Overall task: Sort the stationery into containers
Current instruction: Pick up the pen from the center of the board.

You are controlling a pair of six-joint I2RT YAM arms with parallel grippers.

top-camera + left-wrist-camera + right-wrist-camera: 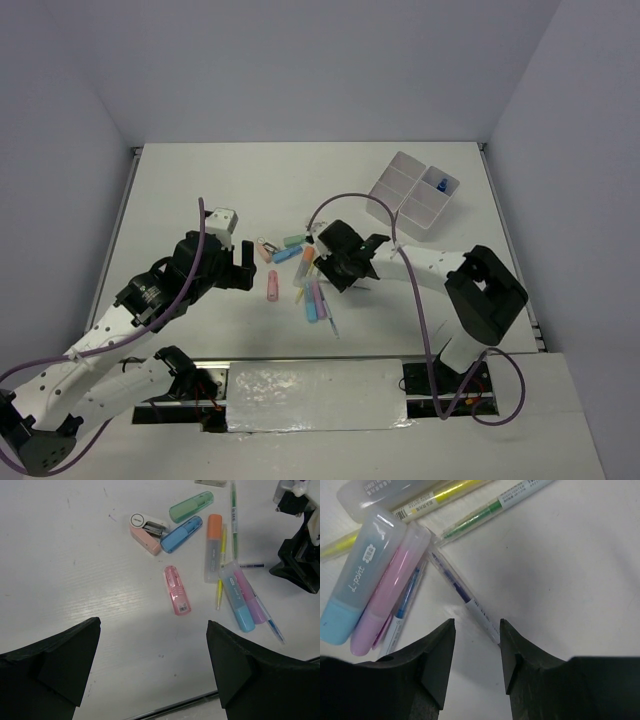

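Right end effector (476,630) narrowly open around thin purple pen (457,587) end.

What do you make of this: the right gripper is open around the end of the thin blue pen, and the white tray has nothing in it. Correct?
Not quite. The white tray is not empty: the top external view shows a small blue item in a compartment on its right side. The rest stands: the right gripper is open, with the end of the thin blue pen between its fingers.
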